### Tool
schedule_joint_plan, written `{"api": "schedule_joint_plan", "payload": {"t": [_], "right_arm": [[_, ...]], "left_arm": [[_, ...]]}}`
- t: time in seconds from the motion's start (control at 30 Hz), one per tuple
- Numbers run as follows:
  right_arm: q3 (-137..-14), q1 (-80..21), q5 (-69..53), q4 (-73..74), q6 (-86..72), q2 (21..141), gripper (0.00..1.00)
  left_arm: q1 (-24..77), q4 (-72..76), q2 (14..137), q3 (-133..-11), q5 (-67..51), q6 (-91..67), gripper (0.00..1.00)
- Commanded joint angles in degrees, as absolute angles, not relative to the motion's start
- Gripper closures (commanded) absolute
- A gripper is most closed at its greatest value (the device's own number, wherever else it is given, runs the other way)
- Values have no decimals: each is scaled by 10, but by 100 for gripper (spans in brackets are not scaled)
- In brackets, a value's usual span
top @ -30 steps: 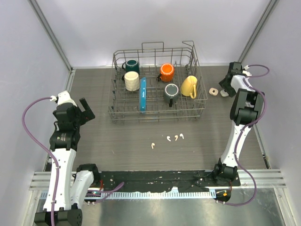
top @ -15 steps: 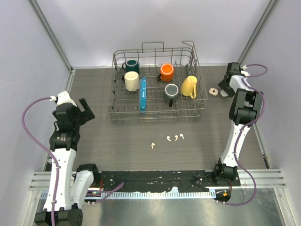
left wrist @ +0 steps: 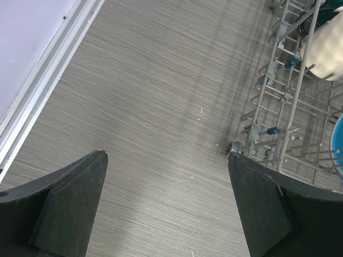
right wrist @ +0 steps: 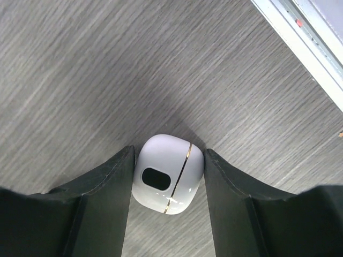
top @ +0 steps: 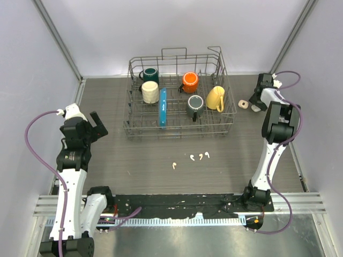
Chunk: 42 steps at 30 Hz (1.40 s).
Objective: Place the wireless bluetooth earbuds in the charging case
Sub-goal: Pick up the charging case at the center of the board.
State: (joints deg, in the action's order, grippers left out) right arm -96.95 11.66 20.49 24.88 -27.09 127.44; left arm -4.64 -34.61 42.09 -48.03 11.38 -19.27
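Four tiny white earbuds lie on the table in front of the rack: one [top: 174, 165] to the left and three close together [top: 199, 156]. A white charging case [right wrist: 168, 181] with a gold seam and a dark oval mark lies closed on the table at the far right [top: 256, 107]. My right gripper [right wrist: 168, 176] is lowered over it, one finger touching each side. My left gripper [left wrist: 166, 160] is open and empty, held above bare table left of the rack [top: 99, 126].
A wire dish rack [top: 179, 131] holds several mugs and a blue plate; its corner shows in the left wrist view [left wrist: 278, 107]. A small cream object with a dark centre [top: 243, 104] lies beside the case. The table's right rail [right wrist: 300, 32] runs close by.
My right wrist has shifted slightly to the left and toward the front over the case. The left arm and the earbuds have not moved.
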Motion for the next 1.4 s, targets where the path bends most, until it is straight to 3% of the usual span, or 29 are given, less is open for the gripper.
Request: {"api": "schedule_joint_plan", "payload": {"t": [0.0,0.27,0.57,0.8,1.0,1.2,1.37], "right_arm": [[-929,113,188,269,-175,1250,43],[-915,113,170,269,-163,1247,30],[-889,112,176,256,-268,1238,28],[-868,112,189,239,-288,1230,28],[-862,112,188,237,-273,1232,41],[-845,112,163,224,-273,1224,33],[-838,112,164,222,-272,1219,36]], "left_arm": [[-52,-336,414,-481,115,-191,0],[-52,-336,416,-482,111,-191,0],[-53,-336,415,-483,110,-192,0],[-53,-336,414,-482,110,-191,0],[-53,-336,413,-482,110,-192,0],[-54,-336,413,-481,110,-191,0],[-53,-336,412,-481,111,-191,0]]}}
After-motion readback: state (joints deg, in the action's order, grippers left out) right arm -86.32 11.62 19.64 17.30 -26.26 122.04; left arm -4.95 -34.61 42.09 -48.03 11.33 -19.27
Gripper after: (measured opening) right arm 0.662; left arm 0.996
